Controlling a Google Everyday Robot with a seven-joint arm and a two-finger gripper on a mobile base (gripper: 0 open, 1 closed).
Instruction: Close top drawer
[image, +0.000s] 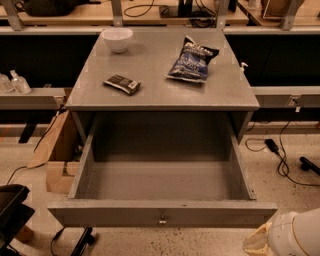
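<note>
Below the table (150, 90), the top drawer (110, 214) juts fully open toward the near side, its long front panel running left to right, while the gripper (287, 236) sits at the near right, just off that panel's right end, its state impossible to tell.

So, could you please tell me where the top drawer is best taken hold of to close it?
Take the central knob of the top drawer, coming from the front: the drawer stands pulled out, its front panel facing the camera. The hand is in view on its white arm, lower right.
</note>
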